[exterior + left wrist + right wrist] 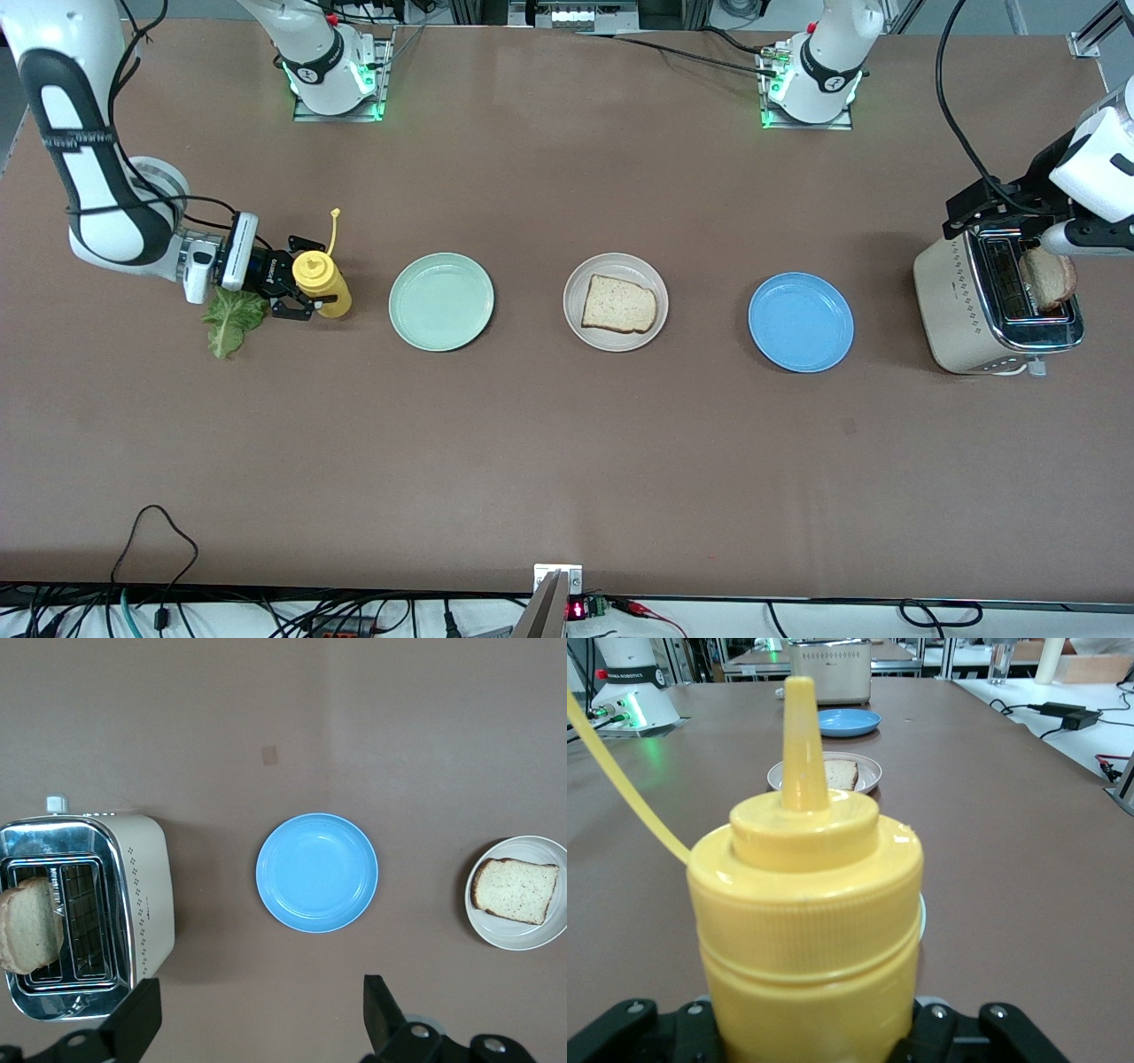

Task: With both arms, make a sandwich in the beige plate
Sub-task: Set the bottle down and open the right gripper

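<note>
**Right claw at the mustard bottle; left claw above the toaster; one slice on the beige plate.**

The right claw (299, 285) lies low and sideways at its end of the worktop (567, 461), fingers closed on either side of the bottle (321, 282) and pinching it, a squeeze grip on the ribbed yellow plastic body with its conical nozzle and tethered cap. A crinkled lettuce leaf (232, 321) lies flat just beside it, nearer the camera. The left claw (257, 1014) hangs spread over the worktop beside the toaster (992, 306), a cream and chrome box with a rounded browned slice (1047, 277) standing in a slot, presumably the next pick. Between the mint plate (440, 301) and blue plate (800, 322), the beige plate (615, 301) holds one speckled slice (618, 304) lying flat as the sandwich base.
</note>
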